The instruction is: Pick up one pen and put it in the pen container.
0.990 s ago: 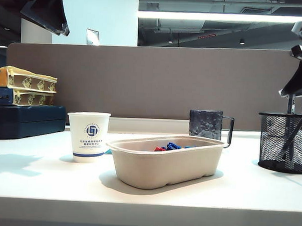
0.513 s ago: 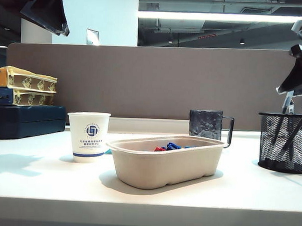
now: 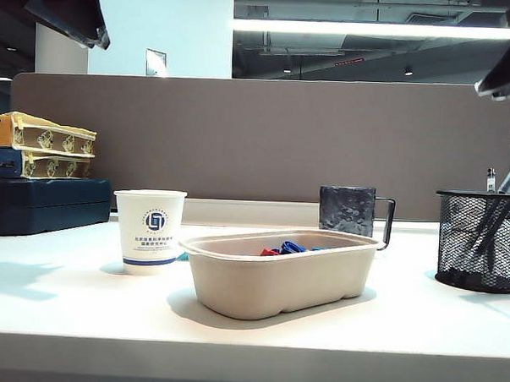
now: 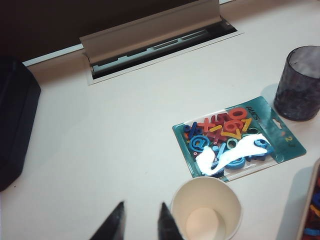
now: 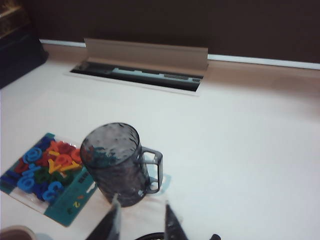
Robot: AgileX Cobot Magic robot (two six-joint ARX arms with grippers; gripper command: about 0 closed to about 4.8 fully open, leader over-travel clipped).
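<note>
Standing in pen container [image 3: 480, 241], pen [image 3: 491, 179] half-hidden by mesh; left gripper [image 4: 141, 222] and right gripper [image 5: 141, 218] jaws spread, empty.

White table [image 3: 63, 309] bearing pen container [image 3: 479, 243]

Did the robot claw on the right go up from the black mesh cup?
Yes. The right gripper has risen: it was just above the pen container rim, and now only its tip shows at the exterior view's top corner.

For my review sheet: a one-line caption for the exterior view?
Pens stand in the pen container at right; both arms raised, right pincer open and empty.
</note>
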